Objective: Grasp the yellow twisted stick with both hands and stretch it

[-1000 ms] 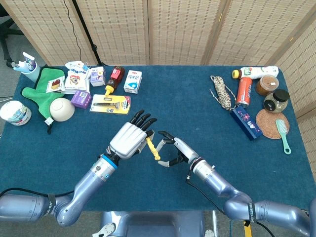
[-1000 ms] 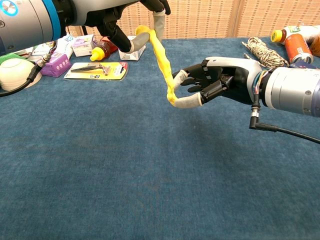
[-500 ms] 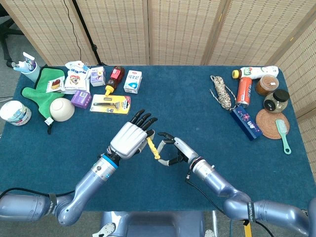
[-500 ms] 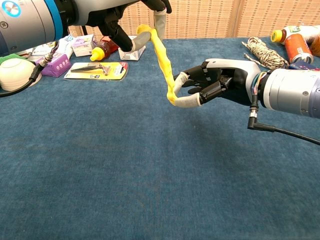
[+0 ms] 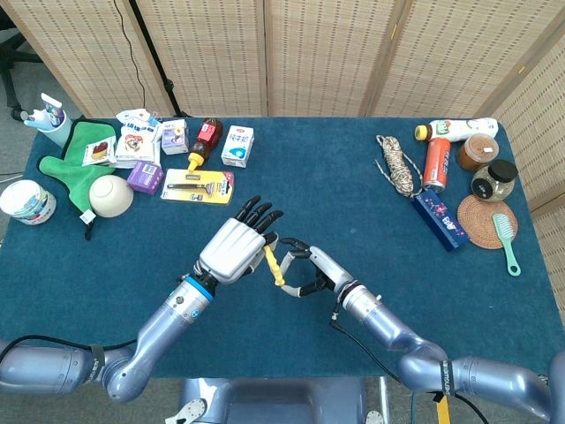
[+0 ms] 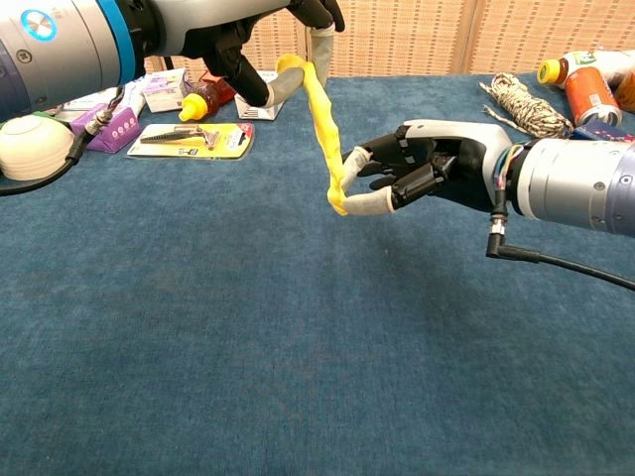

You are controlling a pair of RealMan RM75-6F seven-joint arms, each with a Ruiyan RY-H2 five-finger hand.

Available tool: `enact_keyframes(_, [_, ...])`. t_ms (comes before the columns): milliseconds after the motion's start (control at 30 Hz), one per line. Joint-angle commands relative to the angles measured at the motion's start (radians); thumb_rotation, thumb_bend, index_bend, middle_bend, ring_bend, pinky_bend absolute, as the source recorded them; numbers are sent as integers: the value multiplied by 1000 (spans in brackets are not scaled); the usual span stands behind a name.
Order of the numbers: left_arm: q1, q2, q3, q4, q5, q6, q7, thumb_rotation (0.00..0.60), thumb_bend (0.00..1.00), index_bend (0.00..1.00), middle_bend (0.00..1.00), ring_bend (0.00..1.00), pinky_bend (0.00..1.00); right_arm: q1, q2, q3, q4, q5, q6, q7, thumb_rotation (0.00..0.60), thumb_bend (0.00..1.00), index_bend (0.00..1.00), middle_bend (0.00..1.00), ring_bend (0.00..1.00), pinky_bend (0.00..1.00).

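The yellow twisted stick [image 6: 322, 129] hangs in the air above the blue table, running from upper left down to the right. My left hand [image 5: 234, 247] pinches its upper end, seen near the top of the chest view as the left hand [image 6: 288, 45]. My right hand [image 6: 417, 174] pinches the lower end between thumb and a finger. In the head view the yellow twisted stick [image 5: 274, 265] shows as a short yellow strip between the left hand and my right hand [image 5: 305, 269]. Both hands are raised off the cloth.
A razor pack [image 5: 198, 186], small boxes [image 5: 237, 145], a sauce bottle [image 5: 205, 140], a bowl [image 5: 110, 195] and a green cloth [image 5: 75, 168] lie at the back left. A rope coil [image 5: 395, 164], cans, jars, a blue box [image 5: 440, 217] and a comb [image 5: 507, 239] sit at the right.
Both hands have hardly moved. The stick hangs a bit straighter between them.
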Motion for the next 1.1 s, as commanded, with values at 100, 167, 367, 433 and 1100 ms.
enact_keyframes(100, [-3, -4, -1, 2, -3, -2, 0, 600, 557, 726, 170, 85, 0, 1, 0, 1, 3, 0, -6, 4, 600, 301, 474, 87, 0, 0])
enact_keyframes(167, [-5, -5, -1, 2, -3, -3, 1, 600, 557, 726, 170, 85, 0, 1, -2, 3, 6, -1, -8, 7, 600, 302, 463, 83, 0, 0])
enact_keyframes(367, [-10, -12, -5, 8, -6, 0, 7, 600, 557, 726, 170, 85, 0, -3, -1, 2, 11, -11, -12, 21, 600, 302, 448, 80, 0, 0])
enact_keyframes(433, [-12, -14, -7, 11, -7, 1, 9, 600, 557, 726, 170, 85, 0, -3, 0, 1, 11, -16, -14, 26, 600, 302, 445, 79, 0, 0])
enact_keyframes(1100, [-16, -20, -10, 12, -9, 13, 14, 600, 557, 726, 170, 85, 0, -7, -1, 2, 16, -13, -18, 43, 600, 304, 471, 97, 0, 0])
